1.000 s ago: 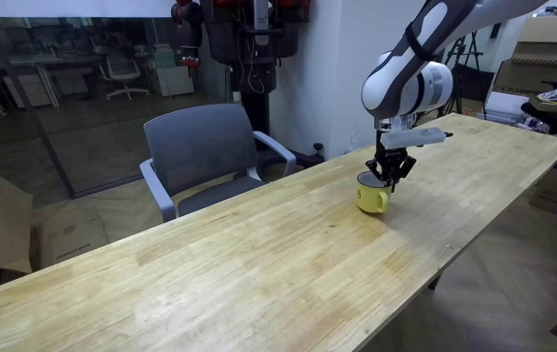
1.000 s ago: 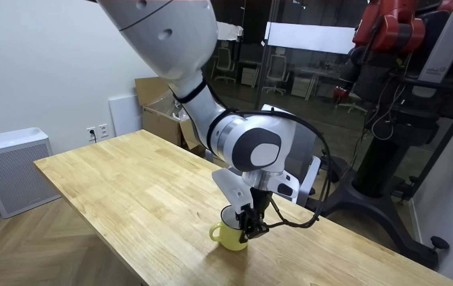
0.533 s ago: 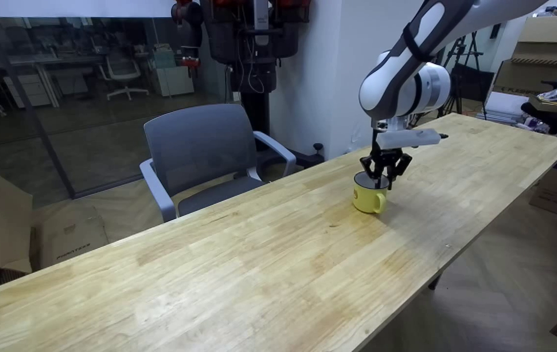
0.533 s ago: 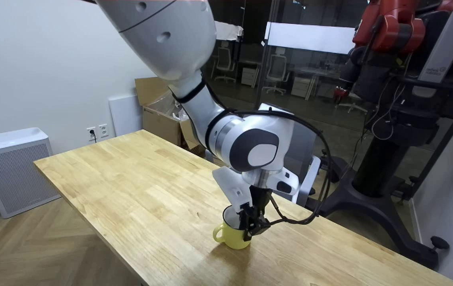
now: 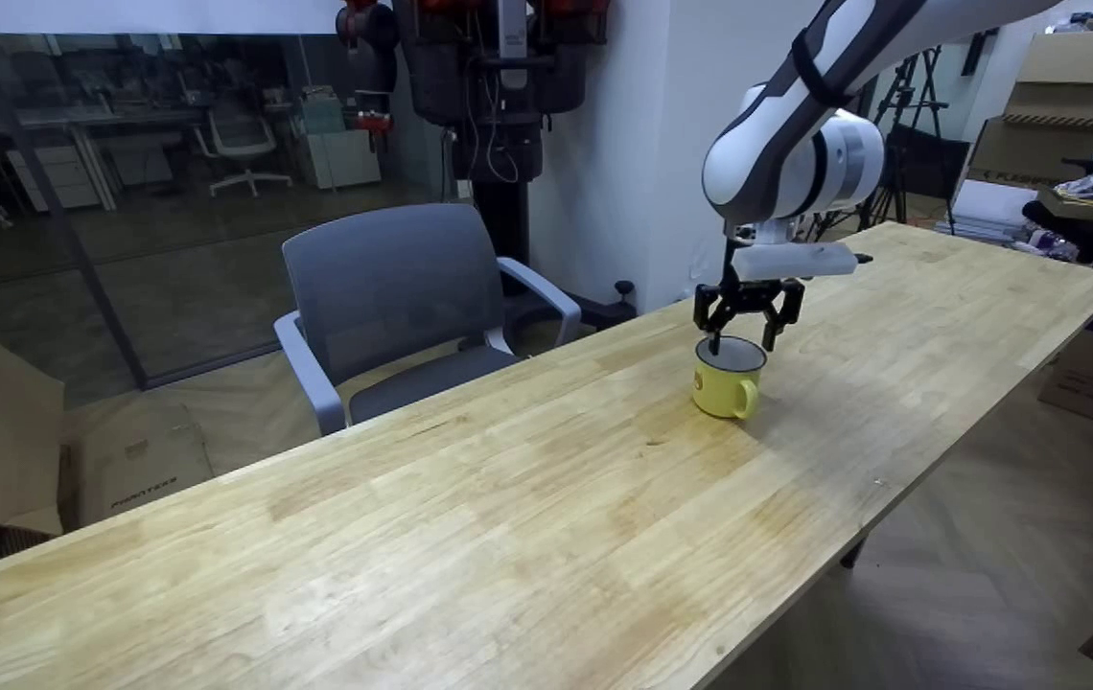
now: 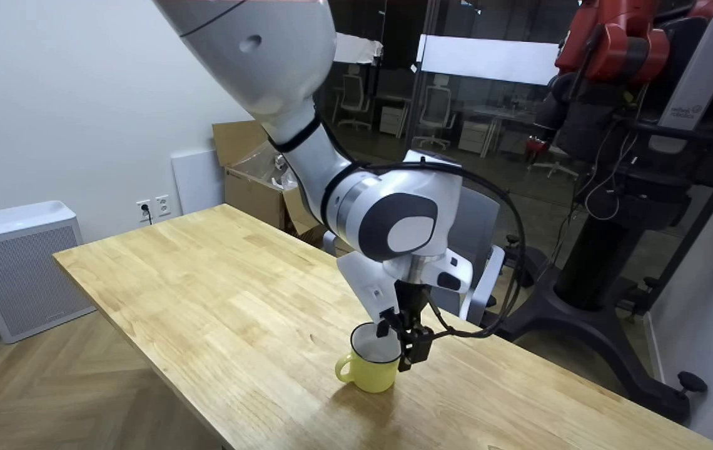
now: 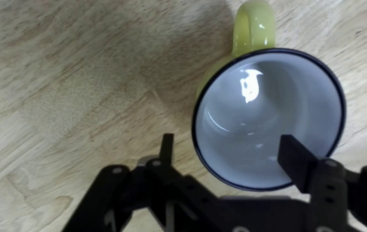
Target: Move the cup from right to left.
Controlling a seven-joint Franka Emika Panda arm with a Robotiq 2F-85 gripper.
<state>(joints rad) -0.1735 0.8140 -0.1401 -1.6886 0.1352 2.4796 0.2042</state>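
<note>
The yellow cup (image 5: 721, 391) stands upright on the wooden table in both exterior views, its handle toward the long table edge away from the chair. Seen from the wrist, the cup (image 7: 257, 96) shows its white interior and dark rim, with the handle at the top. My gripper (image 5: 742, 347) hangs just above it with spread jaws, holding nothing. In the wrist view, one of the fingers (image 7: 167, 148) is outside the rim over bare wood, while the opposite one crosses the rim and overlaps the mouth. Whether that tip dips below the rim, I cannot tell.
The long wooden table (image 5: 470, 537) stretches away on both sides of the cup. A grey office chair (image 5: 403, 287) stands against its far edge. Behind the table is a red and black robot (image 6: 619, 125). A cardboard box (image 6: 256, 187) sits past the table's end.
The jaws, closed at the cup's rim a second ago, have spread apart and the gripper has risen a little. The cup shifted very slightly at first, then stayed put on the table.
</note>
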